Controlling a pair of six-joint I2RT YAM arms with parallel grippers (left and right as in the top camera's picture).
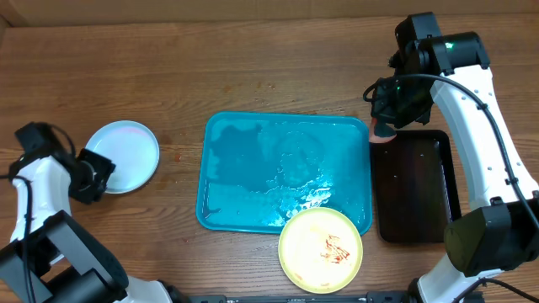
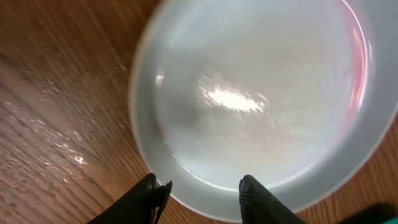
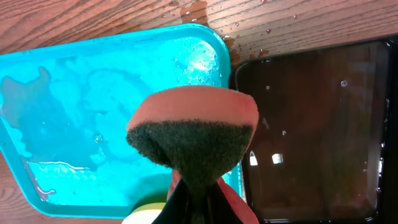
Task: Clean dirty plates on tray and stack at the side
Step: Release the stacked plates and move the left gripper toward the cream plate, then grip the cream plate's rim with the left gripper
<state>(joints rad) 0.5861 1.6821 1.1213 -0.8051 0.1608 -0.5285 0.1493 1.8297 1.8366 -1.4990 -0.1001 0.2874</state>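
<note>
The turquoise tray (image 1: 244,160) lies wet in the middle of the table and also shows in the right wrist view (image 3: 74,112). A pale yellow-green plate (image 1: 321,249) smeared with red sauce rests on the tray's near right corner. A clean light blue plate (image 1: 126,156) lies on the wood left of the tray and fills the left wrist view (image 2: 249,93). My left gripper (image 2: 202,193) is open at that plate's near rim. My right gripper (image 3: 202,202) is shut on a sponge (image 3: 193,137), orange with a dark scrub face, held above the tray's right edge (image 1: 383,130). A third plate is not in view.
A black rectangular tray (image 1: 417,185) stands right of the turquoise tray, wet inside (image 3: 311,124). Water drops lie on the wood near the tray's far right corner (image 3: 236,31).
</note>
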